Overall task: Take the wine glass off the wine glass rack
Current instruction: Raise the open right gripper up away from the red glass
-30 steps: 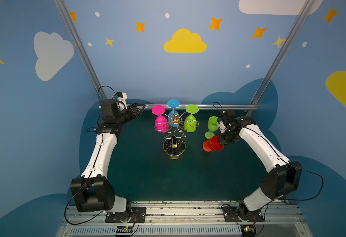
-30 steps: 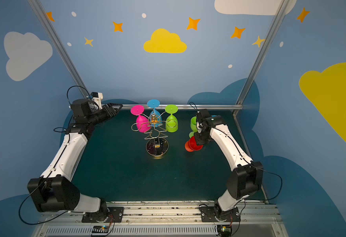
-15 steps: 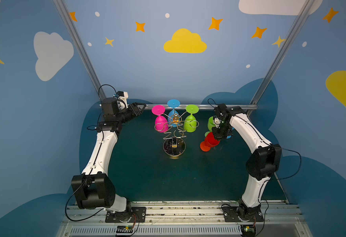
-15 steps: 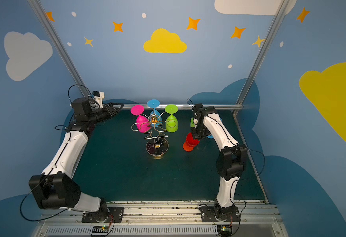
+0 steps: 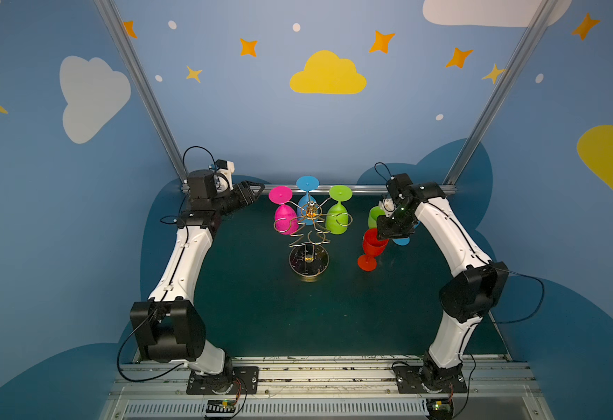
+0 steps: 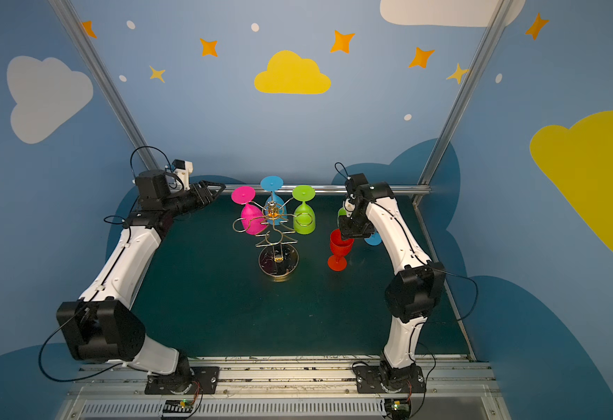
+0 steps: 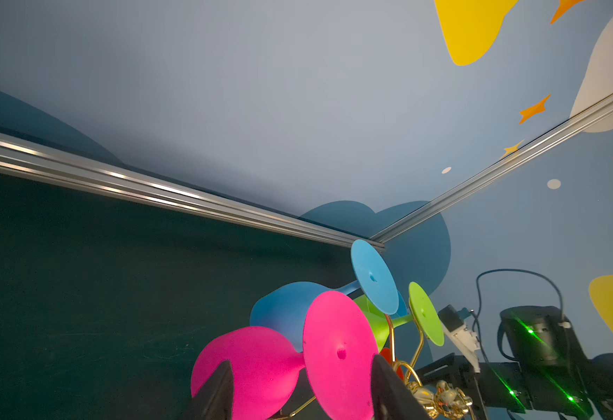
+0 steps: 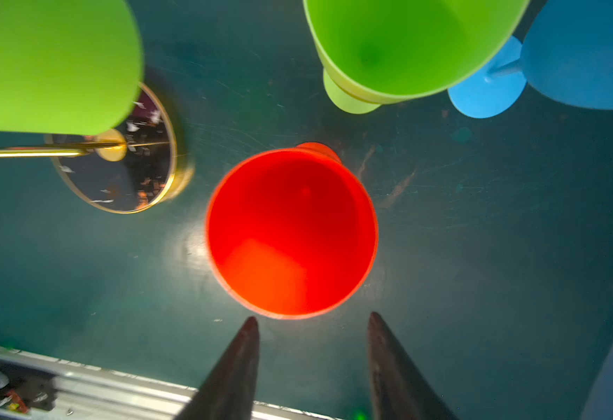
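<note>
Red wine glass, off the wine glass rack and now upright on its foot on the dark green table, near the rack's base. A second ago we see it tilted in the clenched right gripper; now the wrist view shows that gripper's two fingers parted above the open bowl, touching nothing. We read this as a release just made, so this glass counts as delivered. It joins a green glass and a blue glass already on the table close by. Three more hang upside down on the rack: the pink glass, the hanging blue glass and the hanging green glass. The left gripper has moved a little closer to the pink glass since a second ago, fingers spread and empty, just beside the pink foot; we judge the pink glass the likely next one to come off, if more are wanted.
</note>
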